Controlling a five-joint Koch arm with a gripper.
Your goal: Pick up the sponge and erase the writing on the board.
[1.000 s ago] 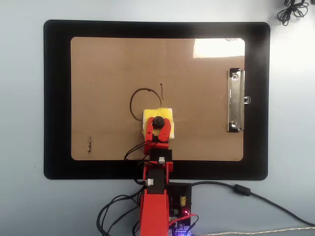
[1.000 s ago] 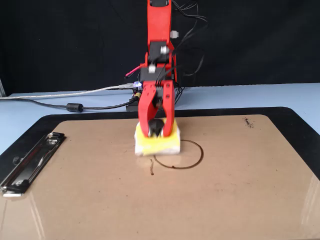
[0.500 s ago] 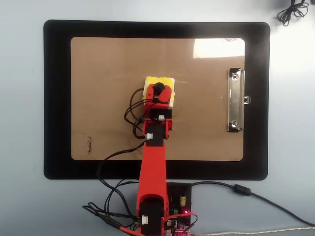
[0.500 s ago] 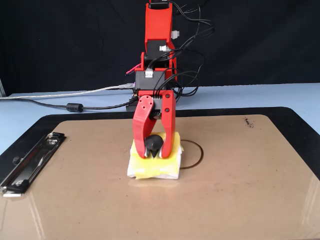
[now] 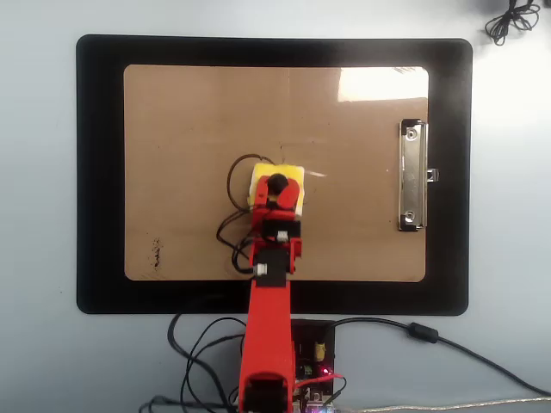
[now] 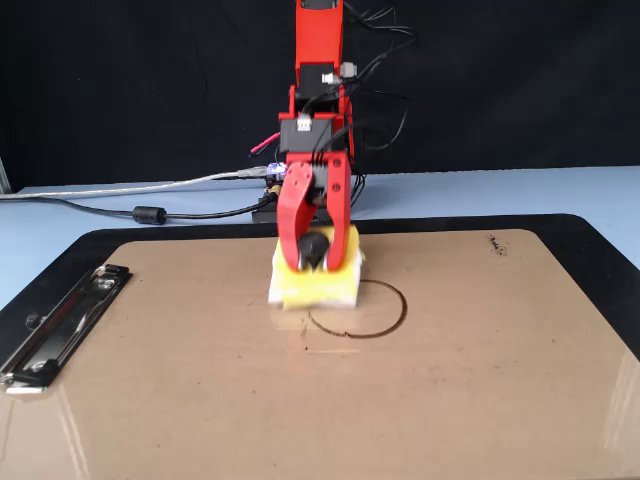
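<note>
— What has changed since half a second ago?

— I've pulled the sponge (image 6: 313, 283) back toward the arm's base. The short stroke beside the circle is mostly gone, but most of the writing (image 6: 375, 325) remains on the board (image 6: 480, 380), so I'm not finished.

— And the gripper (image 6: 315, 258)?

— Clamped on the sponge's black knob, pressing the sponge flat over the circle's near edge.

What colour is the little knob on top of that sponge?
Black. The knob sits between the red gripper jaws on the yellow sponge, clearest in the fixed view.
</note>
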